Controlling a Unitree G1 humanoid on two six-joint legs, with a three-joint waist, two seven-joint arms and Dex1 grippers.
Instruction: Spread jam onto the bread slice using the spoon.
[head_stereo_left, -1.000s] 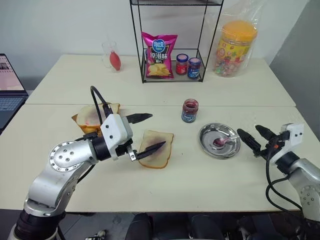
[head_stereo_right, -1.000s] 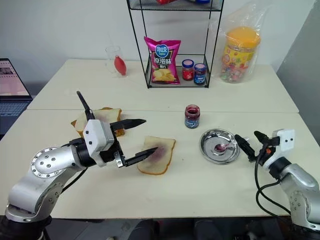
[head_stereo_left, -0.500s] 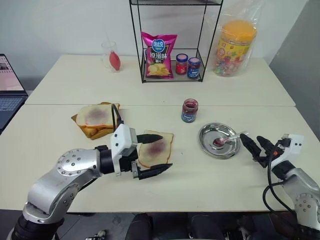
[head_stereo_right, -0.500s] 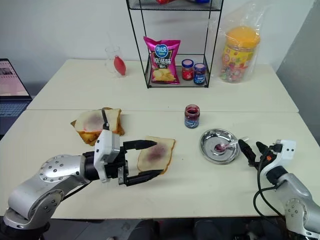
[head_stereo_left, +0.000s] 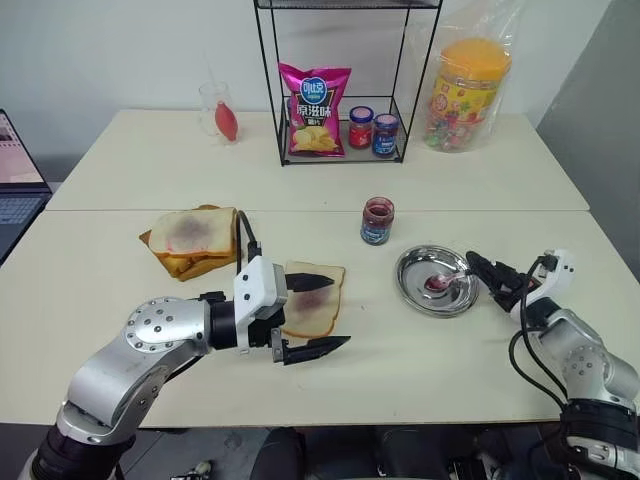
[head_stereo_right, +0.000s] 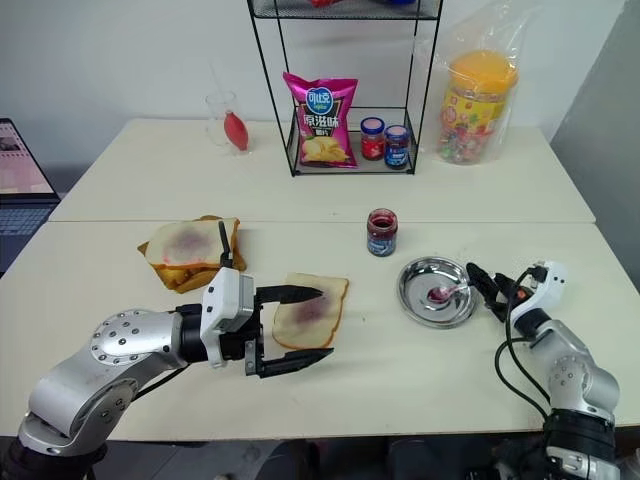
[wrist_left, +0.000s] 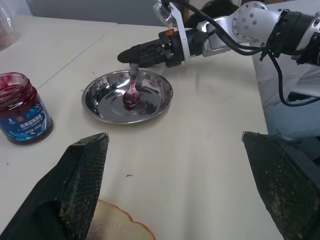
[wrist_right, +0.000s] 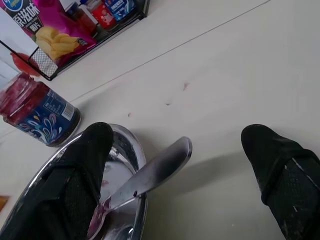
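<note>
Cream tabletop (head_stereo_left: 400, 380) with breakfast things and two robot arms.
At the back stands a wire rack (head_stereo_left: 340, 80) with a crisp bag (head_stereo_left: 313, 110); a toast stack (head_stereo_left: 190, 240) lies left. The bread slice (head_stereo_left: 312, 300), purple jam (head_stereo_left: 312, 297) at its centre, lies below the wide-open left gripper (head_stereo_left: 318, 314) fingers. The spoon (head_stereo_left: 447, 279) rests in a steel dish (head_stereo_left: 432, 281), handle over the rim, between the open, empty right gripper (head_stereo_left: 487, 277) fingers.
</note>
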